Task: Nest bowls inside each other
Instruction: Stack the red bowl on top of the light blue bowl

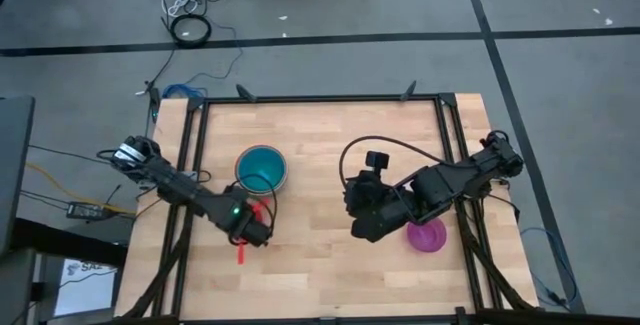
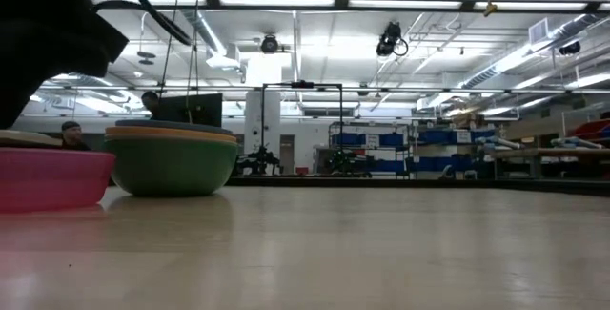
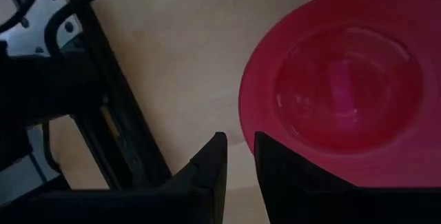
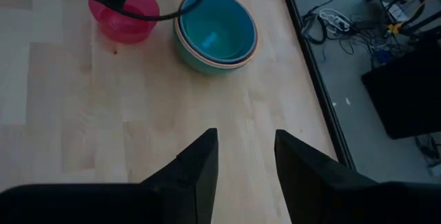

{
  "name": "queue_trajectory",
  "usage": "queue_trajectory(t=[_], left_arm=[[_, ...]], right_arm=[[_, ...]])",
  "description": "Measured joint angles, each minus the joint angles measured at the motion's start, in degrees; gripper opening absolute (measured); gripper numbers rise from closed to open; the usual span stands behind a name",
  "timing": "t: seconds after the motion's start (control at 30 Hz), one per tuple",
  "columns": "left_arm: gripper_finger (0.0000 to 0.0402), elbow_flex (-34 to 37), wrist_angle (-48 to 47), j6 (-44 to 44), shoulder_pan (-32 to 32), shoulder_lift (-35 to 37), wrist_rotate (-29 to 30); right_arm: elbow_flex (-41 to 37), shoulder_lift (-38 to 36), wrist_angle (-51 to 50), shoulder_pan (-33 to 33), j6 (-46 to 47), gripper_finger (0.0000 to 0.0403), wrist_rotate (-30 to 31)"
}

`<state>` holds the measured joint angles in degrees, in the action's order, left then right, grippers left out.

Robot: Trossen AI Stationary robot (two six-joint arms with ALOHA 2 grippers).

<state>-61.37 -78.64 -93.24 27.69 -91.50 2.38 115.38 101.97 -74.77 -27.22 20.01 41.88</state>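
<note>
A red bowl (image 3: 337, 86) sits upright on the wooden table, left of centre. My left gripper (image 3: 239, 141) hangs just over its rim, pointing steeply down. Its fingers stand a narrow gap apart with bare wood between them, one finger over the rim's edge. From above, the gripper (image 1: 255, 233) covers most of the bowl (image 1: 262, 209). Behind it stands a stack of nested bowls (image 1: 262, 168), green outermost (image 2: 172, 162) and teal innermost (image 4: 215, 31). A purple bowl (image 1: 428, 236) rests at the right. My right gripper (image 4: 244, 141) waits open, high above the table's middle.
Black frame rails (image 1: 190, 165) run along the table's left, far and right sides, and one rail (image 3: 110, 114) lies close beside my left gripper. Bare wood (image 1: 320, 265) stretches between the red and purple bowls and toward the near edge.
</note>
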Motion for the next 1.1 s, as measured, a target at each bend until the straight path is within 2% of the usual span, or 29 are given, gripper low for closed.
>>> queue_trajectory(t=[0.2, 0.33, 0.6, 0.93, 1.1], left_arm=[[0.0081, 1.9, 3.0, 3.9, -1.7, 0.0, -1.0], [0.0081, 3.6, 3.5, 4.1, -2.6, 0.0, -1.1], [0.0081, 7.4, 10.7, 4.3, -3.0, 0.0, -1.2], [0.0081, 10.3, 13.1, 3.7, -3.0, 0.0, -1.2], [0.0079, 10.3, 13.5, 3.9, -3.0, 0.0, 1.4]], right_arm=[[0.0, 0.0, 0.0, 0.0, 0.0, 0.0130, 0.0], [0.0, 0.0, 0.0, 0.0, 0.0, 0.0130, 0.0], [0.0, 0.0, 0.0, 0.0, 0.4, 0.0130, 0.0], [0.0, 0.0, 0.1, 0.0, 0.5, 0.0129, 0.0], [0.0, 0.0, 0.1, 0.0, 0.5, 0.0129, 0.0]])
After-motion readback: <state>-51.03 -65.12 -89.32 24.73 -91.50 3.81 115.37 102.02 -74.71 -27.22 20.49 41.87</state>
